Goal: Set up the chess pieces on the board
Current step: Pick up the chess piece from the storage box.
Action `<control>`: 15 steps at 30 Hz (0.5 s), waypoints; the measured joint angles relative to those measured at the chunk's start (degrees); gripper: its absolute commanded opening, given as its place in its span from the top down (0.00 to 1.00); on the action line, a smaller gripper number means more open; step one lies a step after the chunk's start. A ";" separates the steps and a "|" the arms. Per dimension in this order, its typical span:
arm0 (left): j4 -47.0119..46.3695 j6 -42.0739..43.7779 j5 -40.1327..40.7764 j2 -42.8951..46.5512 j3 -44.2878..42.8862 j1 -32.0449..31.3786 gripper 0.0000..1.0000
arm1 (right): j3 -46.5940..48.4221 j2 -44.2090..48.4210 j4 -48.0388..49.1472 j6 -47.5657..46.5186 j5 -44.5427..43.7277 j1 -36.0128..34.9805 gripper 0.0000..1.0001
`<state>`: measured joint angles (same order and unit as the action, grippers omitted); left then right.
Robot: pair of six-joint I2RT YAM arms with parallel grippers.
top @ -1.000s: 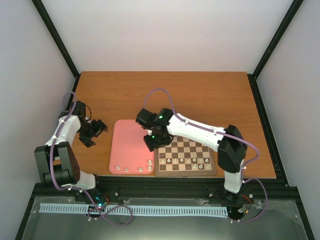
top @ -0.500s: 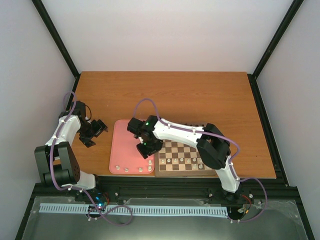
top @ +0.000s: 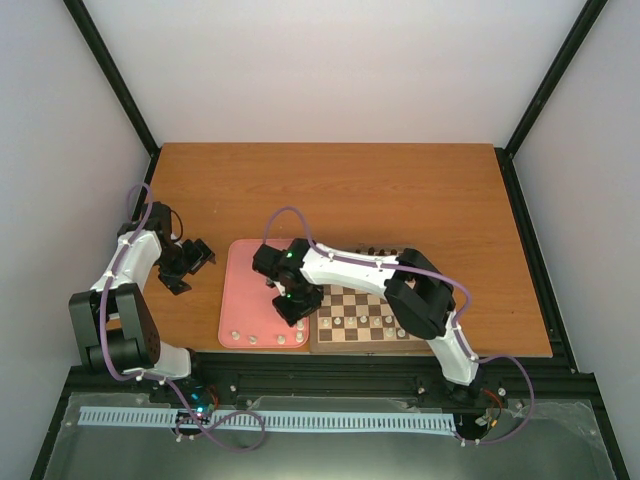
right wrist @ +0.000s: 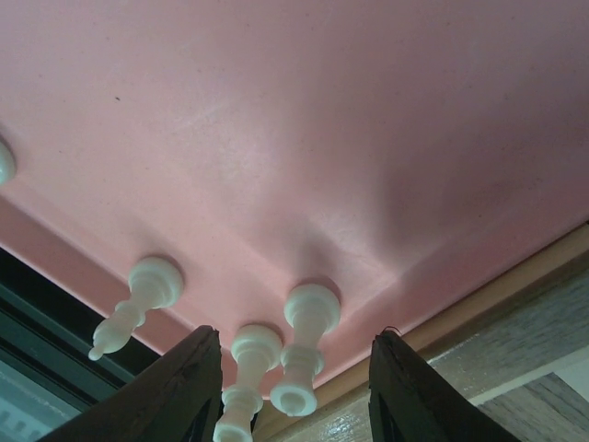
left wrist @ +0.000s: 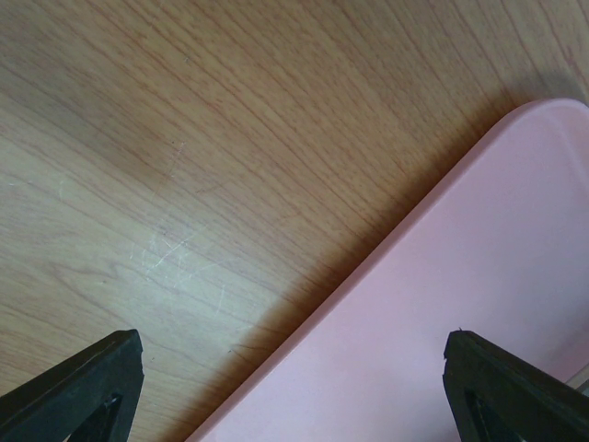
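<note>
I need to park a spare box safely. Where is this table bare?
The far half of the table, beyond the tray and board, is bare wood, as is the strip right of the board. The tray's far part is bare too. Crowded: the tray's near edge, where white pieces stand and the right gripper hovers, and the board's near rows.

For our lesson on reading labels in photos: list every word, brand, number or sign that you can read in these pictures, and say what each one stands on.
No text can be read in any view.
The board: no letters or numbers can be made out on its border; too small to tell.
The pink tray: plain, unmarked.
The white chess pieces: no markings.
</note>
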<state>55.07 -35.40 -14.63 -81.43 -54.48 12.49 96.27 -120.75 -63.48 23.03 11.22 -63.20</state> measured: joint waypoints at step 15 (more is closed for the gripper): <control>0.00 0.00 0.00 0.00 0.00 0.00 0.00 | -1.01 -0.48 -0.15 -1.01 1.27 0.00 0.67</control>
<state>55.07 -35.40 -14.63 -81.43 -54.48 12.49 95.26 -121.23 -63.64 22.02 12.49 -63.20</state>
